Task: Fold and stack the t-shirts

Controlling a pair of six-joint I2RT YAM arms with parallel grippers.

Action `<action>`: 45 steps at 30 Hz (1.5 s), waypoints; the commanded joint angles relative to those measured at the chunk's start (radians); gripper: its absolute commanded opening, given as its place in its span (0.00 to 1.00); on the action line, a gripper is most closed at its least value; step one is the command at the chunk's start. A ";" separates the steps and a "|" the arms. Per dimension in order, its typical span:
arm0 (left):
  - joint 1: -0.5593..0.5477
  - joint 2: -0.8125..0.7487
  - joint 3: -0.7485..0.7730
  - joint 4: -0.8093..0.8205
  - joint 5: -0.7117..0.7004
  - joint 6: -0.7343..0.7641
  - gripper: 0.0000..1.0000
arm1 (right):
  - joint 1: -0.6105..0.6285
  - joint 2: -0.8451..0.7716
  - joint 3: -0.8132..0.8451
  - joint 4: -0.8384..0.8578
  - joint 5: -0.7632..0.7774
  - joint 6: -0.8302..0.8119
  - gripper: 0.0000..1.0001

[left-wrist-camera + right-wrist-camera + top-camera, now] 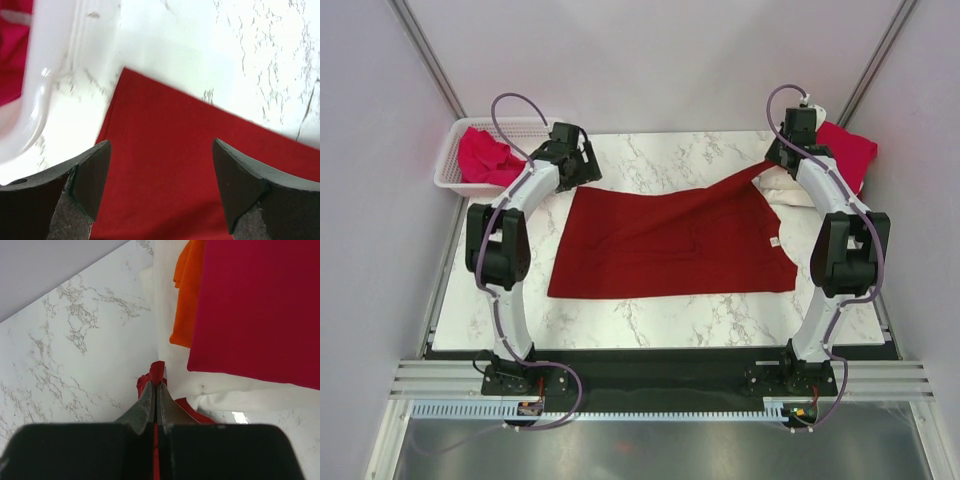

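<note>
A dark red t-shirt [670,245] lies spread on the marble table, one corner drawn up toward the far right. My right gripper [156,384] is shut on that corner, with red cloth [158,369] bunched past the tips. Beside it sits a stack of folded t-shirts: a pink-magenta one [260,305] on top, an orange one [187,300] and a cream-white one [240,395] beneath. My left gripper [160,150] hangs open just over the dark red shirt's [170,165] far-left corner, with nothing between its fingers. In the top view the left gripper [582,170] and right gripper [782,160] stand at the shirt's two far corners.
A white mesh basket [455,170] at the far left holds a crumpled pink-magenta shirt [485,155]; its rim [45,75] lies close to the left of my left gripper. The stack [848,150] fills the table's far right corner. Grey walls close in on three sides.
</note>
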 commanded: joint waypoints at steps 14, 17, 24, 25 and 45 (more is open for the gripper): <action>-0.007 0.284 0.254 -0.037 -0.070 0.096 0.84 | -0.023 -0.099 -0.085 0.012 -0.024 -0.007 0.00; -0.007 0.307 0.295 -0.042 -0.084 0.107 0.84 | -0.023 -0.102 -0.093 0.018 -0.026 -0.007 0.00; -0.008 0.365 0.355 -0.072 -0.138 0.148 0.76 | -0.023 -0.093 -0.096 0.020 -0.044 -0.001 0.00; -0.011 0.368 0.355 -0.081 -0.147 0.150 0.75 | -0.023 -0.094 -0.099 0.020 -0.044 0.001 0.00; -0.045 0.466 0.470 -0.193 -0.076 0.180 0.28 | -0.043 -0.107 -0.147 0.067 -0.162 0.007 0.00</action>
